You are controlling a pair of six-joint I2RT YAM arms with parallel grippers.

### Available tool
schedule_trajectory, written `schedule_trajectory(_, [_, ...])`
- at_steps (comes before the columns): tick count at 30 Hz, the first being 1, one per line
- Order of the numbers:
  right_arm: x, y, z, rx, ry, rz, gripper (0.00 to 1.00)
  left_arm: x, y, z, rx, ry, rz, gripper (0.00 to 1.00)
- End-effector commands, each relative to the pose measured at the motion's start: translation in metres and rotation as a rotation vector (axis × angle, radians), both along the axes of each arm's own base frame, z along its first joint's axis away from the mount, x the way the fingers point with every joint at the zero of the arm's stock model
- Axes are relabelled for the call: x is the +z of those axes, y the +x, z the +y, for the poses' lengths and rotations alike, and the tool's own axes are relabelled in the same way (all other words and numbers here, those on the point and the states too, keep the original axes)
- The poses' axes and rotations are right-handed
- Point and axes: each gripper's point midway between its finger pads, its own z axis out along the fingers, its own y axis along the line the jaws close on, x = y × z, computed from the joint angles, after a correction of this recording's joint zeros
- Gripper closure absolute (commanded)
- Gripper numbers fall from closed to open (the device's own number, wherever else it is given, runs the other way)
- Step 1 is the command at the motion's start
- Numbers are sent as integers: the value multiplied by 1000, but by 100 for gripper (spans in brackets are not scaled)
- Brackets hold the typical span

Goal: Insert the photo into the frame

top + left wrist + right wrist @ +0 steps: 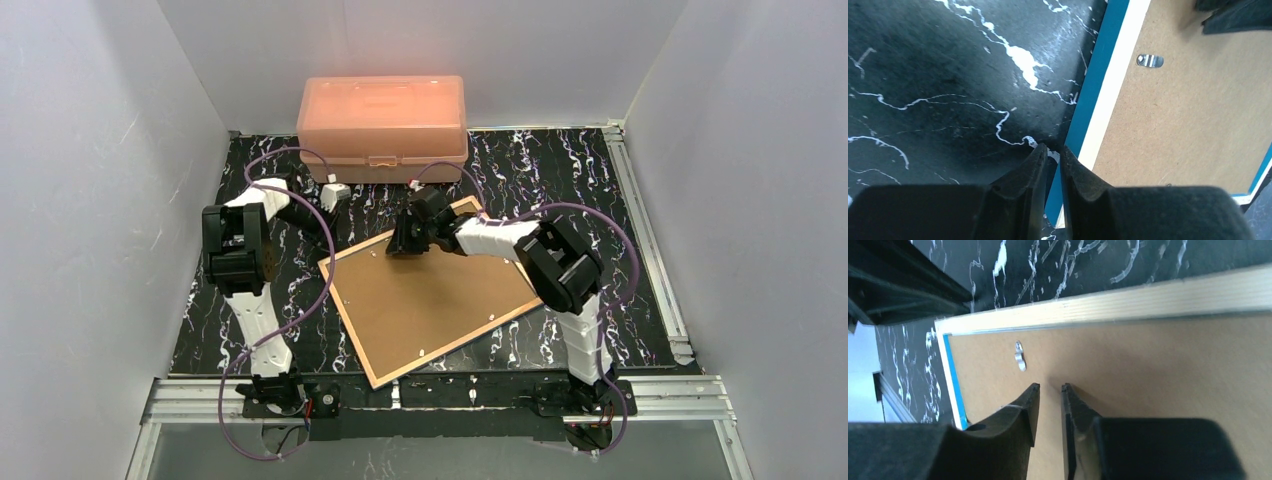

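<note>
The frame [430, 300] lies face down on the black marbled table, its brown fibreboard back up and its blue edge showing in the left wrist view [1083, 100]. The photo is not in view. My left gripper [322, 232] hangs at the frame's far-left edge. Its jaws [1053, 149] are nearly shut with a thin gap and hold nothing that shows. My right gripper [405, 240] is over the far part of the backing [1148, 365]. Its fingers [1048, 386] are a narrow gap apart and empty, just beside a small metal clip [1019, 355].
A salmon-pink plastic box [382, 115] stands at the back of the table, just behind both grippers. Another metal clip [1150, 60] sits on the backing near the frame's edge. White walls close in the left, right and back sides.
</note>
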Motion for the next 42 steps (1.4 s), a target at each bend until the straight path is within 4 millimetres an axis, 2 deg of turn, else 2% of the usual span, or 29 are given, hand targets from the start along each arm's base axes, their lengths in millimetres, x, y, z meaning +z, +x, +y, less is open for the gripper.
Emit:
schedule_trajectory(1, [28,4,-49,-95,-15,-52,62,6,-34,0,-70,30,35,85])
schedule_trajectory(3, [38,1,-91,-162,-16,-29,54,5,-46,0,-81,34,48,85])
schedule_trajectory(6, [53,-11,-162,-283,-71,-16,34,4,-64,0,-94,35,64,87])
schedule_trajectory(9, [64,-42,-216,-344,-144,22,18,0,-83,0,-108,41,81,87])
schedule_trajectory(12, [65,-85,-243,-354,-204,105,10,0,-91,2,-113,54,76,87])
schedule_trajectory(16, [53,-135,-272,-389,-287,245,2,2,-95,1,-110,54,72,88])
schedule_trajectory(21, [25,-174,-290,-378,-363,379,1,7,-98,-2,-106,46,65,88])
schedule_trajectory(23, [15,-180,-289,-379,-346,408,1,8,-99,-7,-121,45,57,89])
schedule_trajectory(28, [4,-168,-278,-377,-268,417,1,5,-106,-13,-149,42,66,90])
schedule_trajectory(34, [3,-113,-260,-371,-142,348,1,4,-120,-18,-182,34,92,91])
schedule_trajectory(39, [23,-61,-249,-328,-148,254,1,11,-141,-21,-218,6,134,91])
schedule_trajectory(42, [29,-40,-249,-327,-154,227,1,15,-154,-25,-251,-8,152,90])
